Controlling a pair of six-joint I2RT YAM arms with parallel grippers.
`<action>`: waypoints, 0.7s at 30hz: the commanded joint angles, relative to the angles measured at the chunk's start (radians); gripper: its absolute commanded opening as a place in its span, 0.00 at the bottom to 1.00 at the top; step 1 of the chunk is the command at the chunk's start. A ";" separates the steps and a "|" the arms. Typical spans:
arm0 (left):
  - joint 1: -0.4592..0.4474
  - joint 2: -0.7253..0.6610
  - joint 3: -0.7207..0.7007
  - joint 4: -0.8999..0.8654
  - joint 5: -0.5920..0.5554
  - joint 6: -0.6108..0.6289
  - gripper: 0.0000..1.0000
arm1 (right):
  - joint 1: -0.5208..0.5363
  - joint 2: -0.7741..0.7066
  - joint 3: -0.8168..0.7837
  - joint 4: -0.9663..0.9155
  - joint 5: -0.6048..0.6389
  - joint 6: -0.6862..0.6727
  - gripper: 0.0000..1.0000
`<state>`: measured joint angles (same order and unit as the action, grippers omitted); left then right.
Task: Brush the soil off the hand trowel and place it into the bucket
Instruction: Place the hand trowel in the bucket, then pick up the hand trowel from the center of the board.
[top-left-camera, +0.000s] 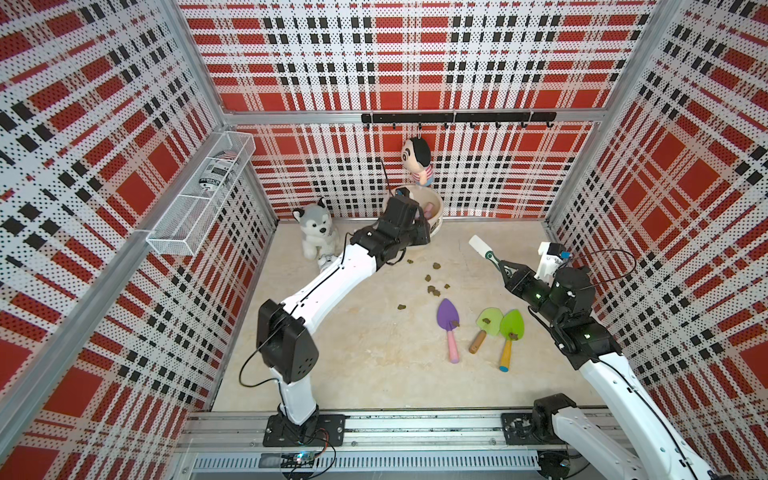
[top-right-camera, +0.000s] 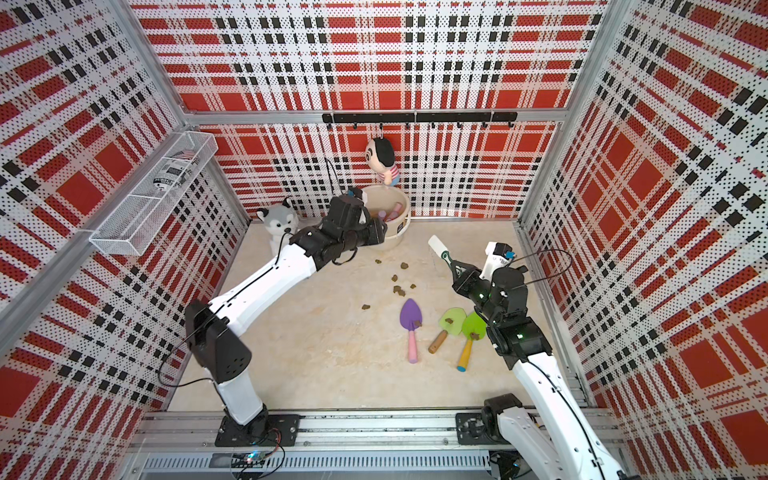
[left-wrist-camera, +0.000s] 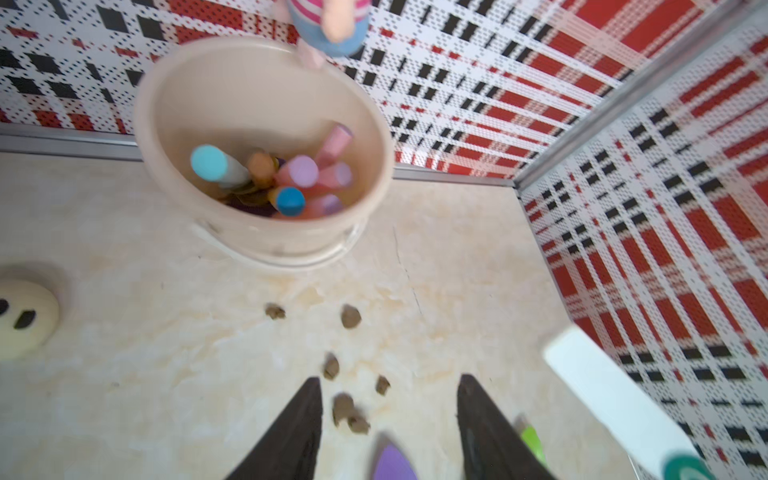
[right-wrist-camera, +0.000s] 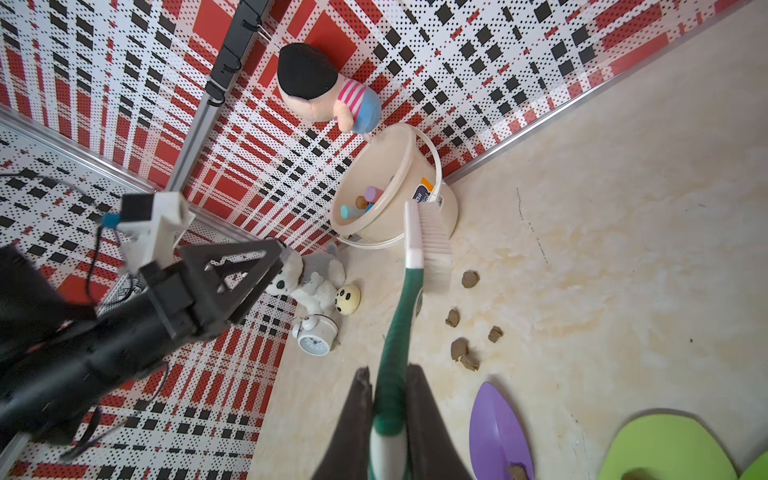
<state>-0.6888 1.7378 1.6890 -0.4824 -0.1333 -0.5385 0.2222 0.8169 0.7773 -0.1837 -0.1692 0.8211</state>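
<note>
Pincers: left pincer (left-wrist-camera: 390, 378) jaws apart, empty, near bucket (left-wrist-camera: 270, 245), which holds several tool handles (left-wrist-camera: 299, 170). Right pincer (right-wrist-camera: 390, 370) clamped on brush (right-wrist-camera: 409, 291) handle, bristles off bench (top-left-camera: 374, 353). Purple trowel (top-left-camera: 448, 320) lies nearest loose soil (top-left-camera: 434, 291), lump (top-left-camera: 456, 323) on blade; two green trowels (top-left-camera: 489, 322) (top-left-camera: 512, 326) beside it, likewise dirty. Likely next: left lifts purple by handle, blade tilted clear of bucket, brush sweeps outward.

Your left arm (top-left-camera: 328, 286) and right arm (top-left-camera: 615, 386) are showing white shells, black joints (top-left-camera: 286, 340), looping black cables (top-left-camera: 240, 374), and black screwed plates (top-left-camera: 305, 430) on the rail (top-left-camera: 415, 424).
</note>
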 joint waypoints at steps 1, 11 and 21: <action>-0.091 -0.076 -0.162 0.120 -0.093 -0.060 0.55 | -0.006 -0.019 -0.003 -0.005 0.038 -0.022 0.00; -0.380 -0.177 -0.538 0.277 -0.234 -0.184 0.57 | -0.007 -0.038 -0.004 -0.039 0.058 -0.036 0.00; -0.479 -0.071 -0.629 0.293 -0.203 -0.225 0.62 | -0.007 -0.072 -0.038 -0.071 0.054 -0.029 0.00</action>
<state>-1.1404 1.6310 1.0645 -0.2276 -0.3389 -0.7479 0.2218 0.7719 0.7475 -0.2501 -0.1249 0.8013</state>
